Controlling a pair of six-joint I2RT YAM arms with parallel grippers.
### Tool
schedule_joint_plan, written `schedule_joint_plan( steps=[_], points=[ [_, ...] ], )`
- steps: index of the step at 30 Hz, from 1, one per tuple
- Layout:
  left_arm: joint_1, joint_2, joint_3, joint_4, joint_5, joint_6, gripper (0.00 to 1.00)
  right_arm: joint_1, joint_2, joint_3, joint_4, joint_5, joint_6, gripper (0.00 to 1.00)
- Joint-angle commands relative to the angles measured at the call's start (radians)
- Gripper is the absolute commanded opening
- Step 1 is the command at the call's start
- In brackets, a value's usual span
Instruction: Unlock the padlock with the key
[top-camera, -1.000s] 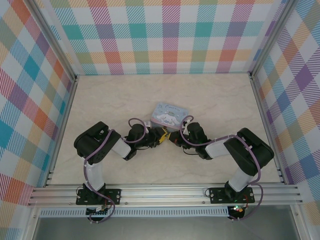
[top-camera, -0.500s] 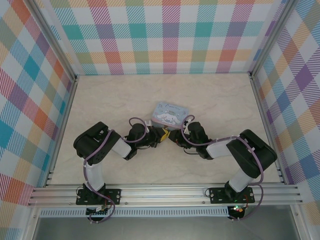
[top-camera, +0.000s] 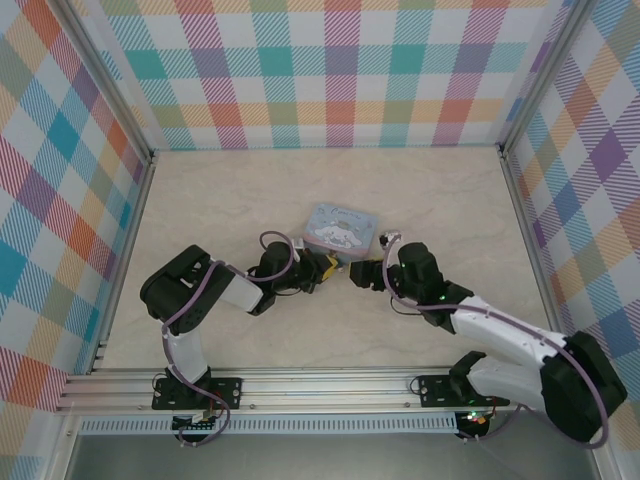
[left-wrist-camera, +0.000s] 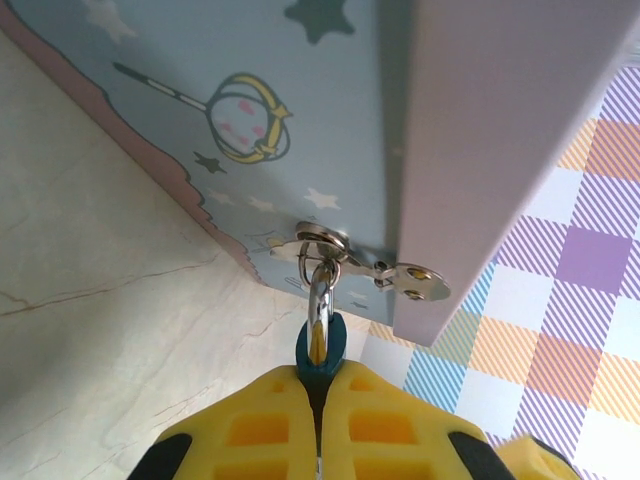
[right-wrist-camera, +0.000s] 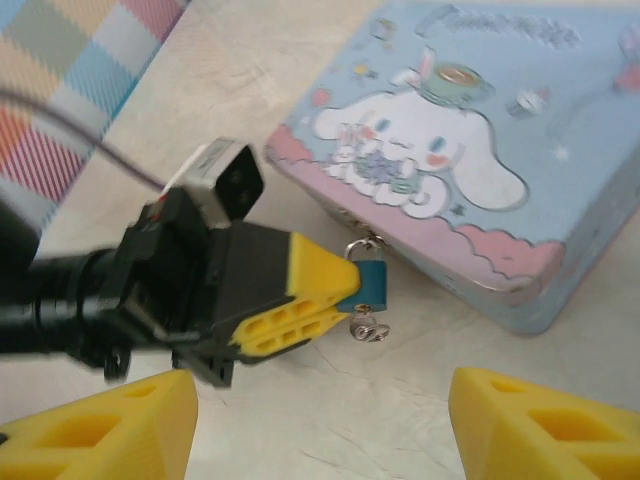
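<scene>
- There was plenty of bare marble-look table (top-camera: 430, 190) behind the tin (top-camera: 340, 226) and to either side of it. Plaid walls (top-camera: 340, 80) boxed in three sides, and an aluminium rail (top-camera: 330, 385) ran along the near edge.
- The tin lay flat mid-table: a glossy pale-blue rectangle with rounded corners, printed with a white long-eared cartoon character, stars and a pink scalloped border.
- The blue-bodied padlock (right-wrist-camera: 373, 282) sat at the tin's near side, its thin silver shackle (left-wrist-camera: 319, 295) threaded through the tin's metal hasp (left-wrist-camera: 325, 243).
- The left gripper (right-wrist-camera: 345, 285) had its ribbed yellow fingers pinched tight on the padlock's body.
- The key (right-wrist-camera: 368, 328), small, grey and blurred, touched the padlock's lower end.
- The right gripper (right-wrist-camera: 322, 392) faced them from nearby, yellow fingers spread wide with nothing between them, clear of both key and padlock.
</scene>
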Motion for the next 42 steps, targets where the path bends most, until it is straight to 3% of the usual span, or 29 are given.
schedule_joint_plan(
  steps=[1, 5, 9, 16, 21, 28, 42],
  points=[
    [-0.002, -0.037, 0.032, -0.011, 0.017, 0.007, 0.00, 0.091, -0.054, 0.038, -0.129, 0.148, -0.377, 0.70],
    [0.002, -0.049, 0.034, -0.025, 0.019, 0.005, 0.00, 0.213, -0.047, 0.062, -0.128, 0.319, -0.657, 0.72],
    [0.005, -0.065, 0.037, -0.043, 0.025, 0.006, 0.00, 0.312, 0.013, 0.022, -0.007, 0.465, -0.959, 0.71],
    [0.007, -0.086, 0.051, -0.093, 0.034, 0.009, 0.00, 0.336, 0.156, -0.048, 0.243, 0.562, -1.246, 0.71],
    [0.006, -0.086, 0.055, -0.094, 0.036, 0.006, 0.00, 0.323, 0.260, -0.049, 0.351, 0.554, -1.287, 0.62],
    [0.006, -0.101, 0.053, -0.107, 0.038, 0.000, 0.00, 0.226, 0.340, -0.021, 0.380, 0.438, -1.242, 0.46],
    [0.004, -0.135, 0.052, -0.140, 0.027, 0.008, 0.00, 0.180, 0.426, 0.021, 0.413, 0.350, -1.224, 0.37]
  ],
)
